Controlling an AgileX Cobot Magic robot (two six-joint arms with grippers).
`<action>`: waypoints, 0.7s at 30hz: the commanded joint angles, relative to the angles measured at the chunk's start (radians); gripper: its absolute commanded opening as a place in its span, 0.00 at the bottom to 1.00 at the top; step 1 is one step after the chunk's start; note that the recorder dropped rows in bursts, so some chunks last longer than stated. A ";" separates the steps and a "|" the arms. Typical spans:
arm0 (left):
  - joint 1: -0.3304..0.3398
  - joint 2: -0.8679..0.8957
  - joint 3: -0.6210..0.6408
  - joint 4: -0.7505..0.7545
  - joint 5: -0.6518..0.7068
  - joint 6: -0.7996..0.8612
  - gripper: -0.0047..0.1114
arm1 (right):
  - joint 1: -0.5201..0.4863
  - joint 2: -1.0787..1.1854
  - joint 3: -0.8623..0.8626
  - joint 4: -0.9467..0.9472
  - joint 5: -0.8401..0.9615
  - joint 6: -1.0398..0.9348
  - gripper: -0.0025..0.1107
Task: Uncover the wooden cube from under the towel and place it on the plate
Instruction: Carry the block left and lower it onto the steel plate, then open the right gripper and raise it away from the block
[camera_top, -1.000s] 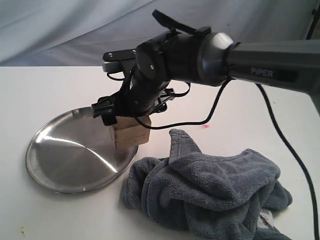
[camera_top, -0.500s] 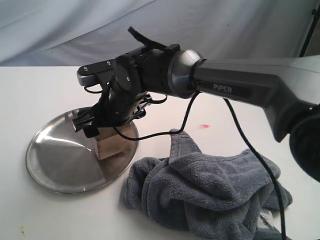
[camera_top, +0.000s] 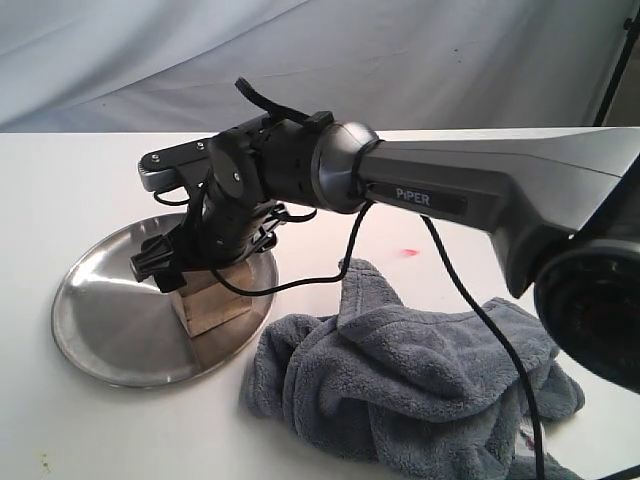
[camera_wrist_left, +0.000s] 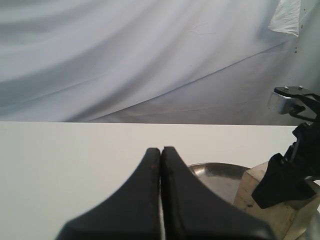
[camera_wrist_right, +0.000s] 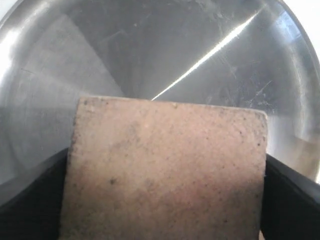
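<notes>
White tabletop (camera_top: 80, 180): one towel (camera_top: 420, 380), one plate (camera_top: 100, 330), one wooden cube (camera_top: 212, 305) tight between right jaws; left jaws together, empty.

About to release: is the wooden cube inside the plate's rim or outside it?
Inside. The wooden cube, held by the right gripper, is within the rim of the plate; whether it touches down, cannot tell.

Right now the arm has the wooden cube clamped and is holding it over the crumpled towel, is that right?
Not quite. The right end effector does have the wooden cube clamped, but it holds it over the steel plate, not the towel. The right wrist view shows shiny plate beneath the cube, and the exterior view shows the towel lying crumpled beside the plate.
</notes>
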 joint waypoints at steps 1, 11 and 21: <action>0.002 -0.002 0.004 0.001 -0.001 -0.003 0.05 | 0.001 -0.009 -0.012 0.006 -0.019 -0.040 0.57; 0.002 -0.002 0.004 0.001 -0.001 -0.003 0.05 | 0.003 -0.009 -0.012 0.011 -0.041 -0.056 0.74; 0.002 -0.002 0.004 0.001 -0.001 -0.001 0.05 | 0.011 -0.031 -0.012 -0.012 -0.053 -0.059 0.86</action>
